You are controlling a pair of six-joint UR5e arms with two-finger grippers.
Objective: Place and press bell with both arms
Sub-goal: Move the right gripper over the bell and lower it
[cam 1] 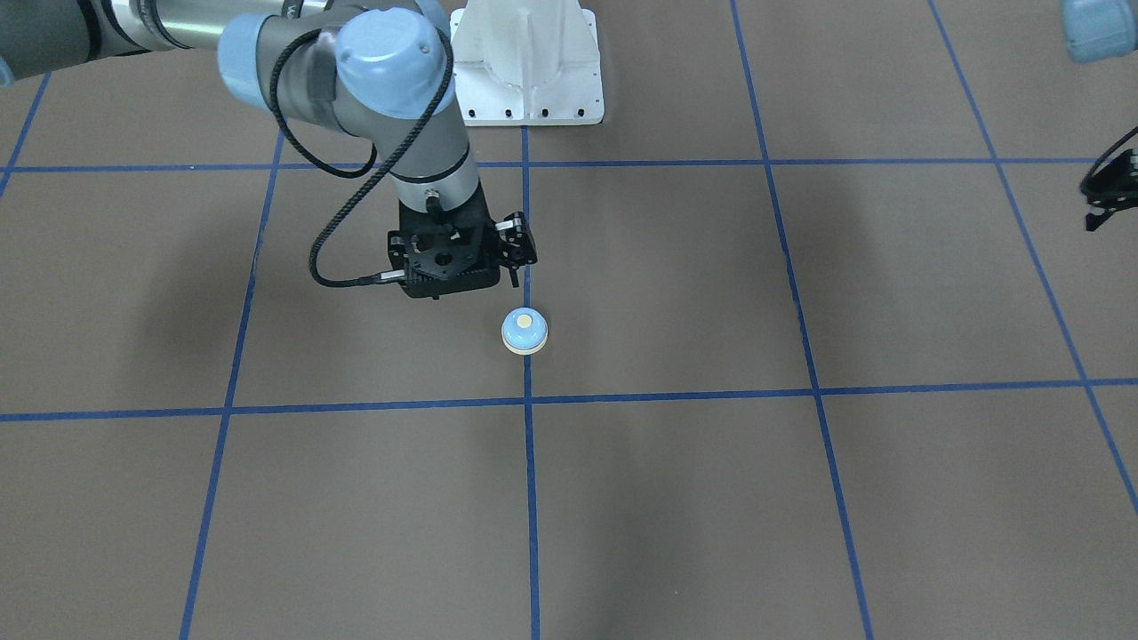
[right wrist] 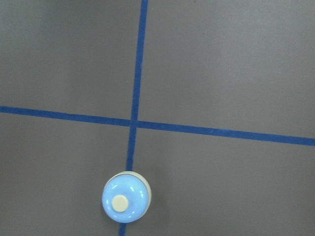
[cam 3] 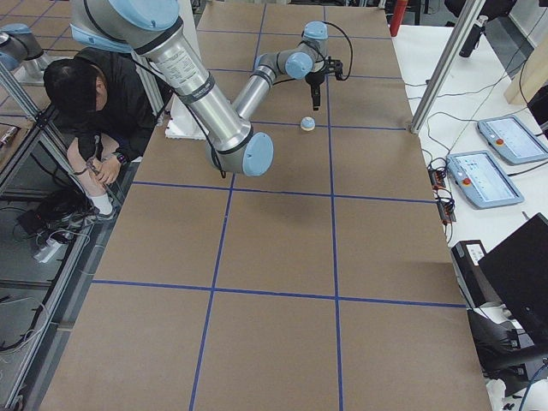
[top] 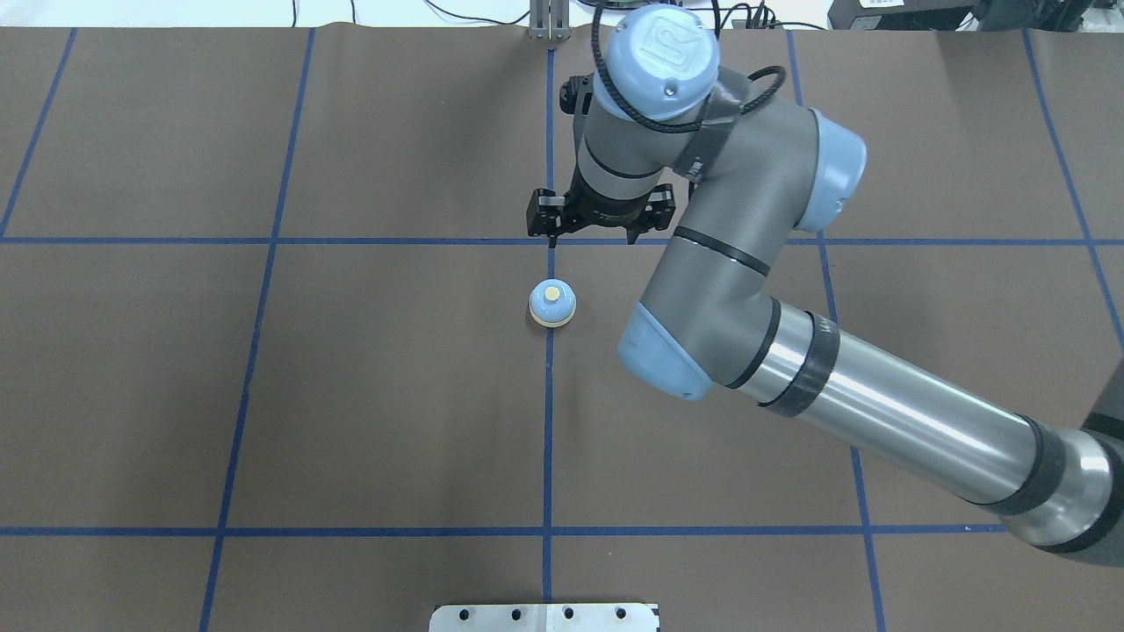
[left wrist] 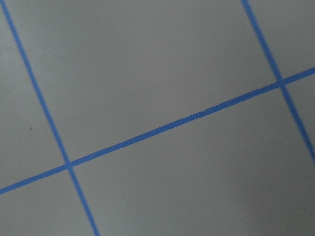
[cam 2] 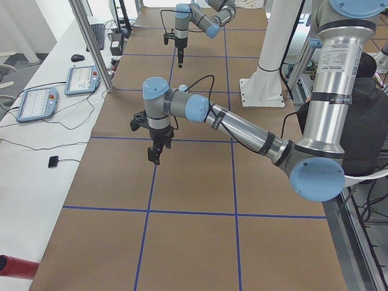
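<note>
The light-blue bell point(cam 1: 524, 331) with a cream button stands upright on a blue grid line of the brown table; it also shows in the overhead view point(top: 552, 304) and low in the right wrist view point(right wrist: 125, 197). My right gripper point(top: 601, 224) points straight down above the table, apart from the bell, a little beyond it and to its right. It holds nothing, and its fingers are wide open. My left gripper point(cam 1: 1111, 191) is far off at the table's side; it is open.
The white bolted pedestal base point(cam 1: 529, 67) stands at the robot's edge of the table. Blue tape lines point(left wrist: 162, 130) divide the brown surface into squares. A person point(cam 3: 86, 103) sits beside the table, and tablets point(cam 3: 484, 175) lie on the side bench.
</note>
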